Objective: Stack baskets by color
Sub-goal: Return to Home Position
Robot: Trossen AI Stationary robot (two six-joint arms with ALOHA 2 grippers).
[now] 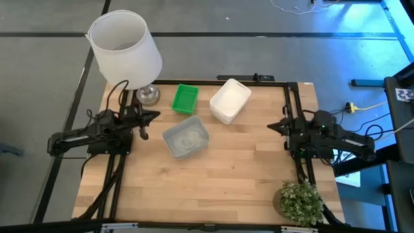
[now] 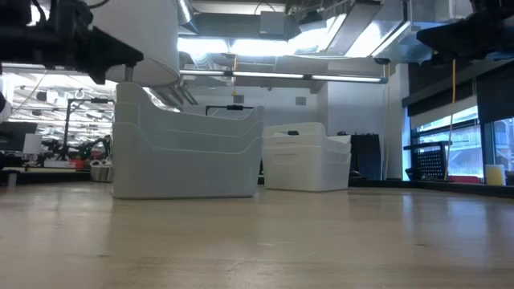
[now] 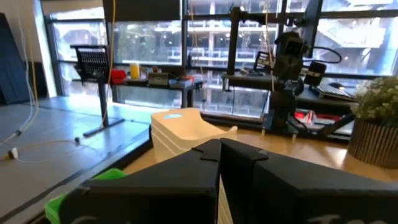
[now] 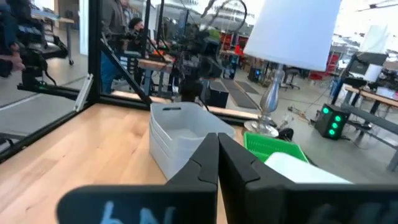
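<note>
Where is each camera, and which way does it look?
High view: overhead, looking straight down; left gripper and right gripper show.
Low view: tabletop height, looking level at grey stack and white stack; arm parts above.
Left wrist view: on left wrist, facing white stack and plant past shut fingers.
Right wrist view: on right wrist, facing grey stack and lamp past shut fingers.
Shared: both wrist views see the green stack.

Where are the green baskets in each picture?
High: green baskets at the far edge, between lamp base and white stack.
Low: not seen.
Left wrist: green baskets near the white stack.
Right wrist: green baskets beside the white stack.
Landmark: white stack, in all four.
</note>
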